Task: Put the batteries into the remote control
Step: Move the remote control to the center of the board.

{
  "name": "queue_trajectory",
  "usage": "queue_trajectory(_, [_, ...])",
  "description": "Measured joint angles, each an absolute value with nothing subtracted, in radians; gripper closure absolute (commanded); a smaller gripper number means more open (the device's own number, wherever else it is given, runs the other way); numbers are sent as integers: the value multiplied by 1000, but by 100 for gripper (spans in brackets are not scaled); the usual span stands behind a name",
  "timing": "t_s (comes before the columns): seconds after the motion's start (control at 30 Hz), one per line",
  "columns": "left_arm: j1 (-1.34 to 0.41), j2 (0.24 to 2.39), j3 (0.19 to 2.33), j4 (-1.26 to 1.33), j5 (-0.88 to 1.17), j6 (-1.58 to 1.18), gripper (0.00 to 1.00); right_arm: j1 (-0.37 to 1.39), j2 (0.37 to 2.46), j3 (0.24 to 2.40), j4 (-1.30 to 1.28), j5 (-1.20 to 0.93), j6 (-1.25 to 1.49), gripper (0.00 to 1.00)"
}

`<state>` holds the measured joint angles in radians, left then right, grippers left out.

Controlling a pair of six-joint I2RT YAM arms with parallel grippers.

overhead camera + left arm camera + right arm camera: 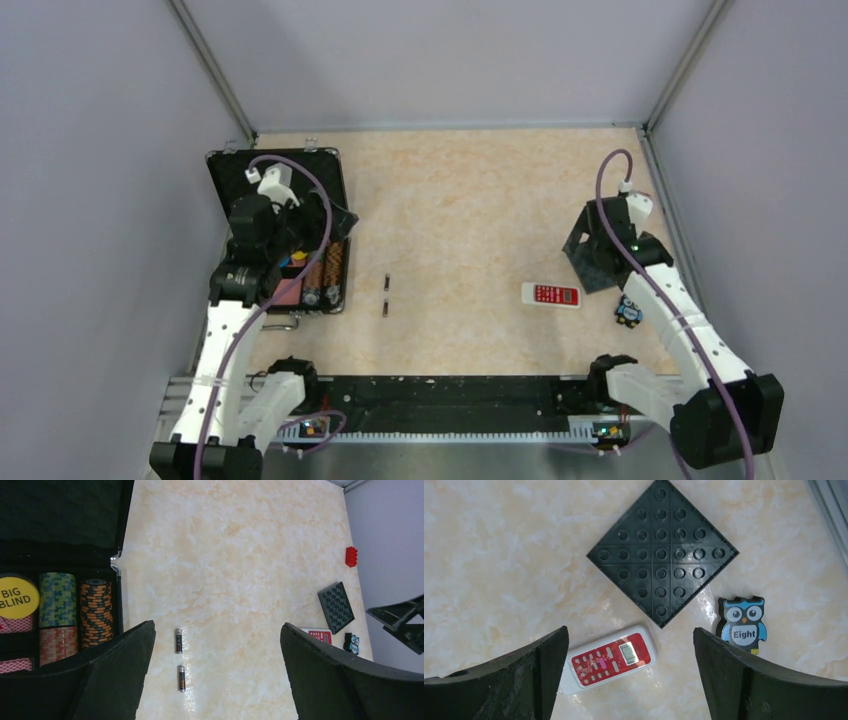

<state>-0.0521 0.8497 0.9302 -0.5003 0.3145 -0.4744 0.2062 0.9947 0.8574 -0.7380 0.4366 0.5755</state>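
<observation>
Marbled beige bench point(460, 200). From the top camera the two batteries point(386, 284) lie end to end with a small gap, at about 7 o'clock from the bench's middle, touching nothing. The remote control point(551, 295) lies flat, red face up, over at 4 o'clock and well apart from them. A black case point(225, 175) sits open at the 9 o'clock edge.

Left wrist camera: the left end effector point(217, 627) is spread wide with nothing in it. The batteries show on the bare bench between its fingers, nearer the 9 o'clock finger (not touching it, as far as I can see). Stacks of chips point(95, 612) and a yellow BIG BLIND disc point(17, 597) fill the case at 9 o'clock. A small red block point(351, 556) is at 2 o'clock and a dark studded plate point(336, 607) at 3.

Right wrist camera: the right end effector point(630, 635) is also wide open and empty, hanging above the dark studded plate. The remote lies tilted between the fingers, its white end by the 9 o'clock finger. The plate's corner is just beside the remote at its 2 o'clock, and a blue owl piece point(742, 625) marked Eight sits at its 3 o'clock.
</observation>
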Motion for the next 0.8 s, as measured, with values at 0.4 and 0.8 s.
queue_trajectory(0.4, [-52,928,899,-338,435,-480,2,236,1168,741,-811,273,1116,17])
queue_trajectory(0.8, [-52,940,860,-268,460,-476,4,255,1365,796,-879,221,1555,14])
